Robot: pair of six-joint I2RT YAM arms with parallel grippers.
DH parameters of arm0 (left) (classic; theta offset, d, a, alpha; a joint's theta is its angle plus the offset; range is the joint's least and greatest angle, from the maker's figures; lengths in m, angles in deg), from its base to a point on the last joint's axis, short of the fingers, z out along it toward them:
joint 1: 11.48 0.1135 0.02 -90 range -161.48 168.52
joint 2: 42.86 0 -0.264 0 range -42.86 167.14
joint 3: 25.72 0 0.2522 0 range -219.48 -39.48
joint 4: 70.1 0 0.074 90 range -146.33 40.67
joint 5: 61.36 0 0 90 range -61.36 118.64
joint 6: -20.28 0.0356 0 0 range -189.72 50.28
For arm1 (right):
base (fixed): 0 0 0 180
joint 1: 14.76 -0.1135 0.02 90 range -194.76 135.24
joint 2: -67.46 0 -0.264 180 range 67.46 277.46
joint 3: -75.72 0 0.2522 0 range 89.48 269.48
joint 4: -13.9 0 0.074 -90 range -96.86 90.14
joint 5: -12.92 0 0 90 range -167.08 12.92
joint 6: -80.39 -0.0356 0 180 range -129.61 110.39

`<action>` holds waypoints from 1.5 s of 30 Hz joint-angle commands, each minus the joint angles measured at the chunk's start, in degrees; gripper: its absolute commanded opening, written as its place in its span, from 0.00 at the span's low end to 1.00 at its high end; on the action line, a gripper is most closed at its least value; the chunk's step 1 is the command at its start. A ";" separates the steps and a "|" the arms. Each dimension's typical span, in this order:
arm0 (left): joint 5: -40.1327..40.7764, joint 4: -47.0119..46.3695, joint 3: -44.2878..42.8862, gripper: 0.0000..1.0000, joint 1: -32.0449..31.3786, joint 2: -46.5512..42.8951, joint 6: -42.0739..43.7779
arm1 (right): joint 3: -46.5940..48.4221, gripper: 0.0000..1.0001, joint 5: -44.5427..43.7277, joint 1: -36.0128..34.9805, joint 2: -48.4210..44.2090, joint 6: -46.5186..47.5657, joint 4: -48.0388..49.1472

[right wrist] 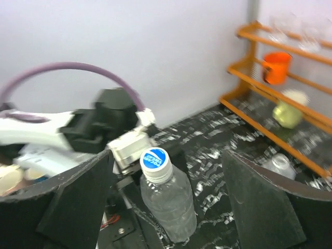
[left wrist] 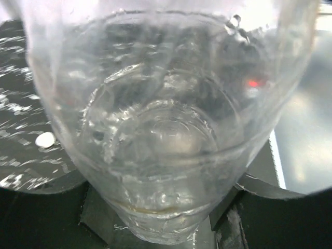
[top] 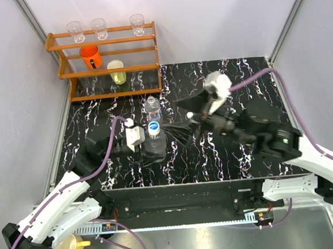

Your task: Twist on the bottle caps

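- The right gripper [right wrist: 166, 154] stood spread, facing the upright bottle [right wrist: 168, 202], its cap [right wrist: 155, 158] on, just ahead between the fingers.
- The left gripper [top: 151, 146] pinched that bottle's body.
- The second bottle [top: 152, 107] stood behind, seemingly uncapped.

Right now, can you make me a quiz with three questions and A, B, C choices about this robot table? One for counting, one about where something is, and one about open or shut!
1. How many clear glasses stand on top of the orange rack?
A) one
B) three
C) five

2. Where is the blue-topped cap?
A) on the near bottle
B) on the rack
C) inside a glass

3. How are the right arm's jaws?
A) shut on the cap
B) shut on a glass
C) wide open

Answers:
1 B: the top view shows three glasses in a row.
2 A: the cap sits on that bottle's neck.
3 C: the jaws stand far apart on either side of the bottle, touching nothing.
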 commanded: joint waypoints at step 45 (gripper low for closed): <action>-36.06 -2.74 -2.58 0.35 0.38 1.07 -4.61 | 0.85 0.42 60.60 11.00 10.78 -10.72 14.78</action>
